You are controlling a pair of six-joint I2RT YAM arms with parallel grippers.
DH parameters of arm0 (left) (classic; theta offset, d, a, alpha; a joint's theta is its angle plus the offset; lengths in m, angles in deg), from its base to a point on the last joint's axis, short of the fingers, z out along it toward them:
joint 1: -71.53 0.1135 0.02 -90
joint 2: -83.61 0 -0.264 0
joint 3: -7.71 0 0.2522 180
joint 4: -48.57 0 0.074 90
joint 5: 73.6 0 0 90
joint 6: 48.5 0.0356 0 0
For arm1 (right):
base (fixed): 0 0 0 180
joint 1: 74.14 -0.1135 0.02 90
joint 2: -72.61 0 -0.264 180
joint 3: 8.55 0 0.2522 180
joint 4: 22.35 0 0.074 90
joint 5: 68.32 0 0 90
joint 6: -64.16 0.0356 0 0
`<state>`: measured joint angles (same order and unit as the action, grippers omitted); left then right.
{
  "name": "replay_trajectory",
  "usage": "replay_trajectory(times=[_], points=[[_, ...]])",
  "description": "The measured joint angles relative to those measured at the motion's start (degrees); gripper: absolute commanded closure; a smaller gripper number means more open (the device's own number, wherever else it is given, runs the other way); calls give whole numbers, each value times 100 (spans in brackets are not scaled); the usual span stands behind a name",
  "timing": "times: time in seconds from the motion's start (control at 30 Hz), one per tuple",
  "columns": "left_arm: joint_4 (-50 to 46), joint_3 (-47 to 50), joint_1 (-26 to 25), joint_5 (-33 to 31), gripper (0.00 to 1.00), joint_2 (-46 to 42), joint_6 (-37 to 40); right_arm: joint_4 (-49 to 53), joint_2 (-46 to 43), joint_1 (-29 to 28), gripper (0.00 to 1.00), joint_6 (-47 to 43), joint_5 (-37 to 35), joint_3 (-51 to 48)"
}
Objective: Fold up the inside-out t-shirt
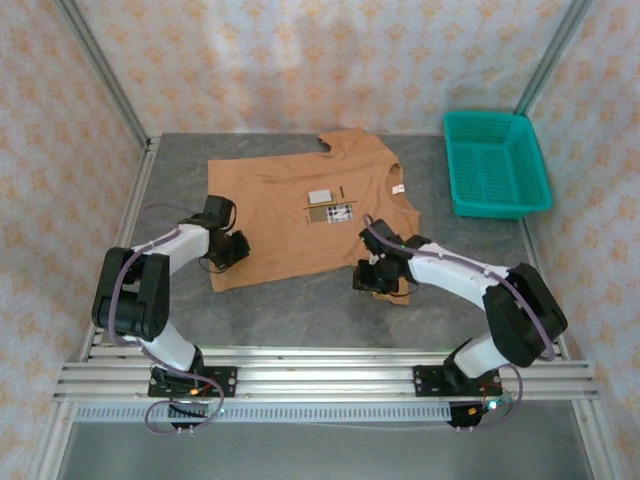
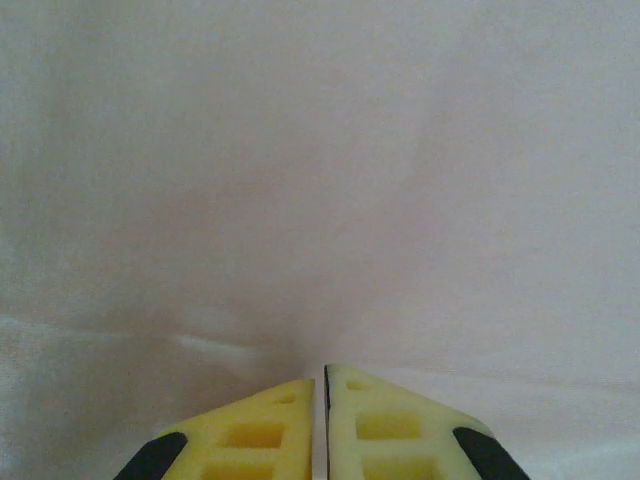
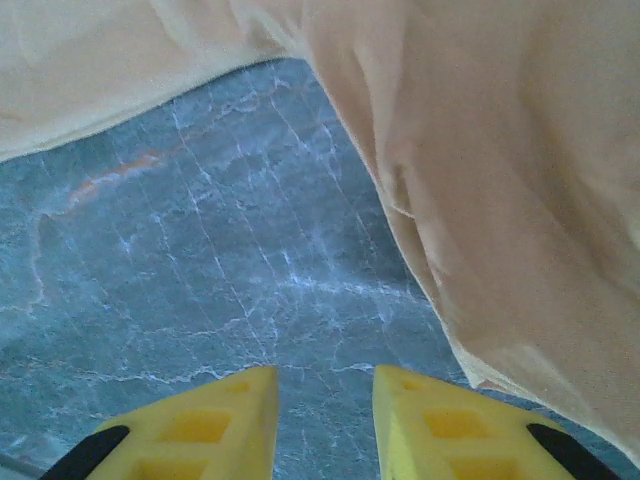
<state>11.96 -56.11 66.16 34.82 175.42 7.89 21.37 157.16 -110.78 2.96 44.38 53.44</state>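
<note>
Right wrist view, inside-out t-shirt (image 3: 480, 200) just beside right end effector (image 3: 325, 375)

table (image 1: 300, 305): grey marbled | on it: t-shirt (image 1: 275, 205) spread flat, green basket (image 1: 500, 209)

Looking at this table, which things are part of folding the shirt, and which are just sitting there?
Part of the job:
- tan short-sleeved cloth t-shirt, spread flat
- left pincer and right pincer, both at its near hem

Just lying about:
- teal plastic mesh basket, on the grey marbled table, off to the right and apart from the shirt
</note>
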Motion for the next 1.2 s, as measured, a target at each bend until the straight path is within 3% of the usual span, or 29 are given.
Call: replay_trajectory(times=[0.27,0.57,0.77,0.93,1.03,1.1,1.2], points=[[170,-2,52,22,90,-243,-90,-393,133,-7,58,96,-507,-116],[168,114,551,28,91,-243,-92,-813,402,-170,51,251,-529,-273],[168,105,549,50,91,-243,-92,-1062,-216,-667,44,627,-13,-688],[74,103,603,55,90,-313,-87,-925,-1145,-632,38,758,-157,-750],[-219,103,704,-44,81,-726,-87,-636,-1543,-369,48,754,-455,-719],[-457,107,745,-203,80,-1158,-70,-374,-1626,15,59,772,-664,-719],[-660,262,817,-380,83,-1821,-81,-68,-1661,581,64,737,-855,-820]])
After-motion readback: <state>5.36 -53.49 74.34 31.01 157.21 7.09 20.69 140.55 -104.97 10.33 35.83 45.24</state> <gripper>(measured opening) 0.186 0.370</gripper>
